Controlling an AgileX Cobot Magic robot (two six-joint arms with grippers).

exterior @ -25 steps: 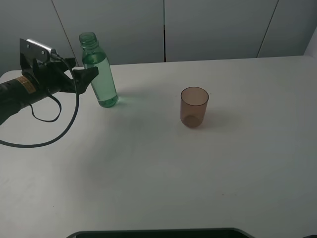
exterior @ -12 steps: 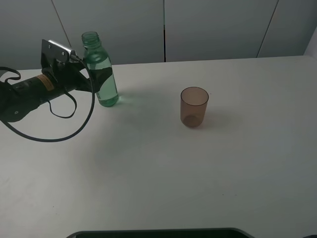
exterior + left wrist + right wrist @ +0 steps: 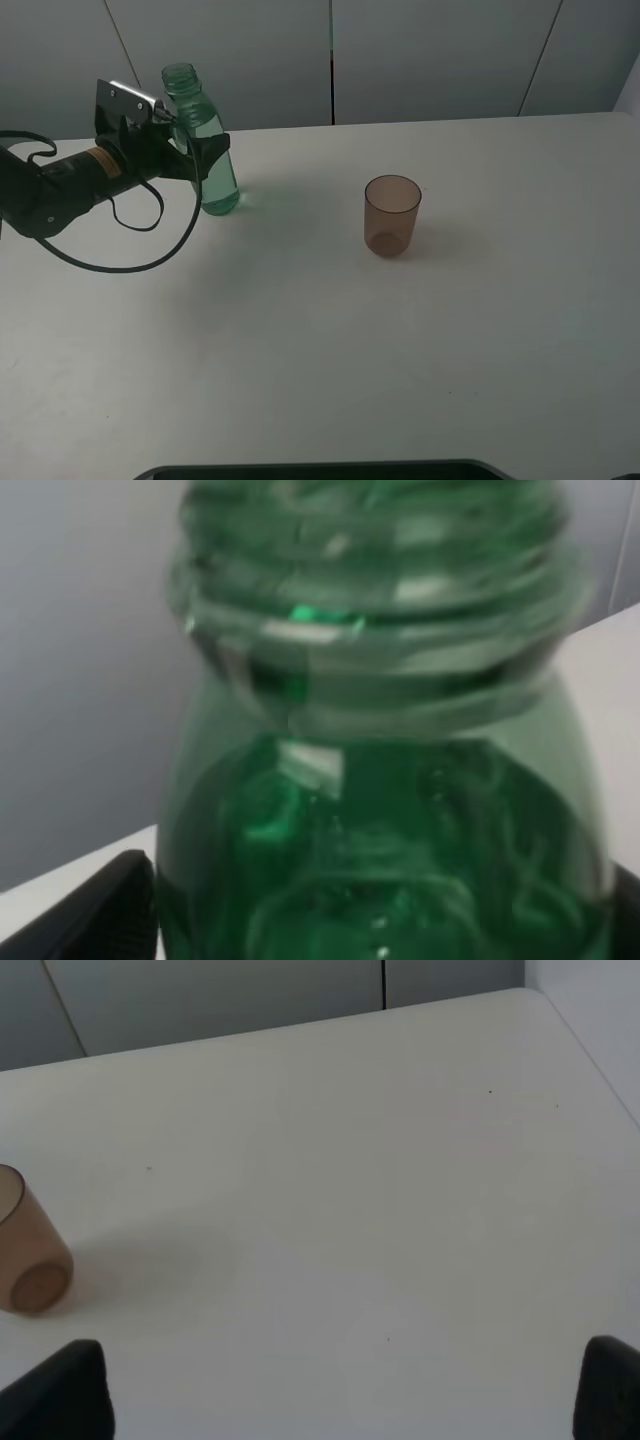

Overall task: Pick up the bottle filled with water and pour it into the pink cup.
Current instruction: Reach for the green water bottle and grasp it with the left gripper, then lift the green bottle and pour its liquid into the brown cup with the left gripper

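1. Exterior high view showed the left gripper (image 3: pixel 204 150) straddling the bottle (image 3: pixel 221 186) at mid-body, one finger in front and one behind. I could not tell whether the jaws were pressing the plastic or only framing it.
2. On the left wrist view, the green body and threaded neck filled the picture, blurred, with a dark finger (image 3: pixel 95 920) beside them.
3. The bottle stood upright and uncapped at the far left of the table (image 3: pixel 400 350), mostly full.
4. The pink cup (image 3: pixel 392 215) stood upright, well apart to the right.
5. The right gripper (image 3: pixel 335 1395) hung with its fingers spread wide, holding nothing.
6. My worries: a hard squeeze on thin plastic could push water out of the open neck. A loose grip could let the bottle slip when tilted, and a hasty pour could miss or topple the small cup.
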